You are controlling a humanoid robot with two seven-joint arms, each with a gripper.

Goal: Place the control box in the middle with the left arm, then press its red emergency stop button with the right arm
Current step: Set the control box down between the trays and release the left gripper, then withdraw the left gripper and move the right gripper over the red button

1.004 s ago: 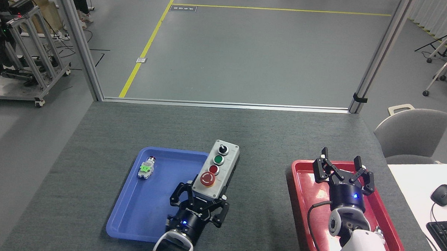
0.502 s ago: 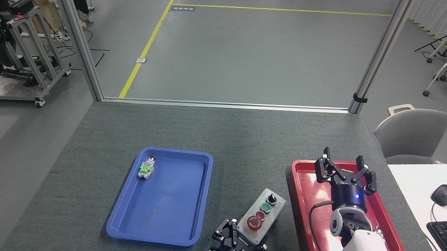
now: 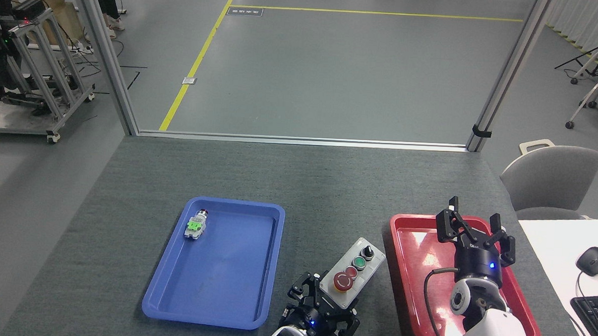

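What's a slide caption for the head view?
Left gripper holds the control box on the felt between blue tray and red tray; right gripper open.

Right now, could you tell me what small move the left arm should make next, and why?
Probably open the left gripper and release: the long light-grey control box already sits on bare dark-grey tabletop between both trays, while the right gripper waits open.
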